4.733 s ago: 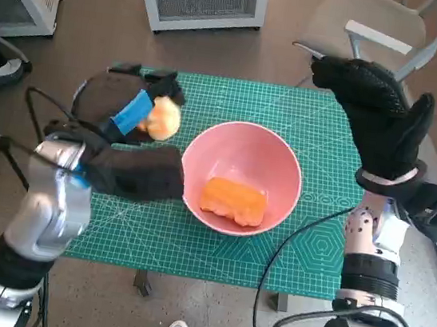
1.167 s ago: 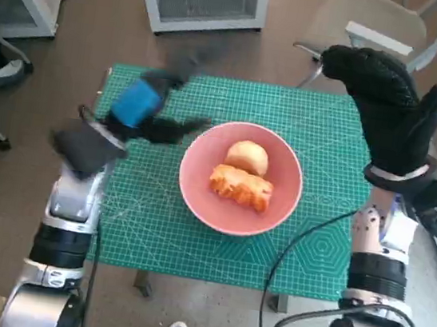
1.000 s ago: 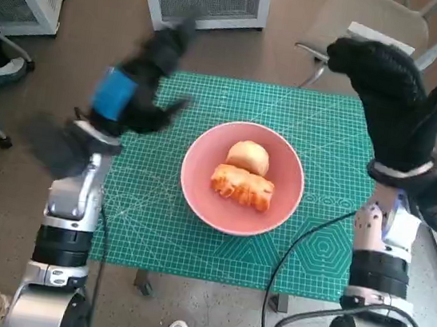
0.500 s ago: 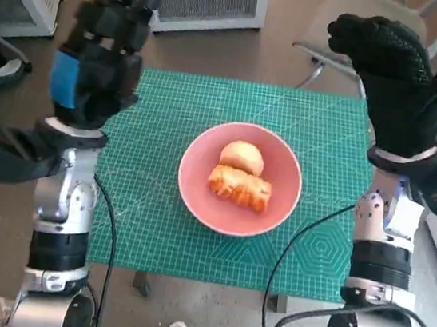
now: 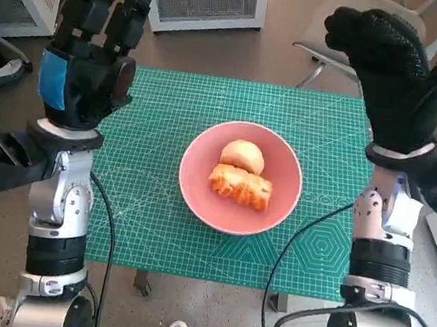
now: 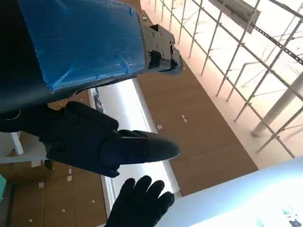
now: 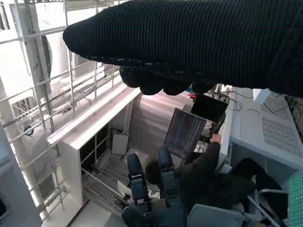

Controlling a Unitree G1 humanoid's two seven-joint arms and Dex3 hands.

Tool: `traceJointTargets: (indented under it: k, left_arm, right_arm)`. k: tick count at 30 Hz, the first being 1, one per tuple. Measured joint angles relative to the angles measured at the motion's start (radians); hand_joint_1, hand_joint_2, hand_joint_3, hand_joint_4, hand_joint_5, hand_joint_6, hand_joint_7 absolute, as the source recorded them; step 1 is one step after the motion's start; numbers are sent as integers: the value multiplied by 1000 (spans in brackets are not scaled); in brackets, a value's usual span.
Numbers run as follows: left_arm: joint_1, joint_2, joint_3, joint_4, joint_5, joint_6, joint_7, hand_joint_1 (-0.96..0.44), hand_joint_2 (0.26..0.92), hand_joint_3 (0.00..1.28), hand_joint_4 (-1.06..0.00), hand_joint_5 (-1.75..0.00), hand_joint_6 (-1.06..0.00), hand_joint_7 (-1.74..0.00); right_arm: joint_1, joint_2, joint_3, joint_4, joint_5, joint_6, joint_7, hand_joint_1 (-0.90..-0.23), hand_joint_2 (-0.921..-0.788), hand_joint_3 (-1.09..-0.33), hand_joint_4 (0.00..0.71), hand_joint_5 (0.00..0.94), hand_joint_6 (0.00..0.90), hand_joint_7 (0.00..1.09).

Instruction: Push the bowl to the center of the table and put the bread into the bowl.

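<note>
Bowl [image 5: 241,177] sits mid-table on green mat [image 5: 148,211], bread [image 5: 241,186] inside with a round bun [image 5: 241,156]. Left hand [image 5: 87,61] and right hand [image 5: 395,74] both raised, fingers spread, empty. Task looks complete; next: just park arms.

The bowl [image 5: 241,178] looks like smooth pink plastic with a soft sheen. In it, the round bread [image 5: 241,155] has a pale, matt crust, and the long bread [image 5: 241,187] a rough, glazed orange one. The green mat [image 5: 149,203] over the tabletop is matt and printed with a fine grid. The right hand [image 5: 397,74] wears coarse black knit; the left hand [image 5: 87,57] is hard black plastic with smooth blue tape.
</note>
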Motion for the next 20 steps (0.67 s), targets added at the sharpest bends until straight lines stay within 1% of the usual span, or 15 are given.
traceJointTargets:
  k: [12,20]
  left_arm:
    - [6,-8,-15,7,14,-18,1,-712,921,304,-148,0,-59,-554]
    - [6,-7,-23,38,27,-48,-16,-692,921,322,-135,0,-38,-539]
  right_arm:
    - [0,0,1,-1,0,-2,0,-669,-921,-653,228,0,195,295]
    - [4,-1,-1,-2,1,-2,0,-669,-921,-653,225,0,197,290]
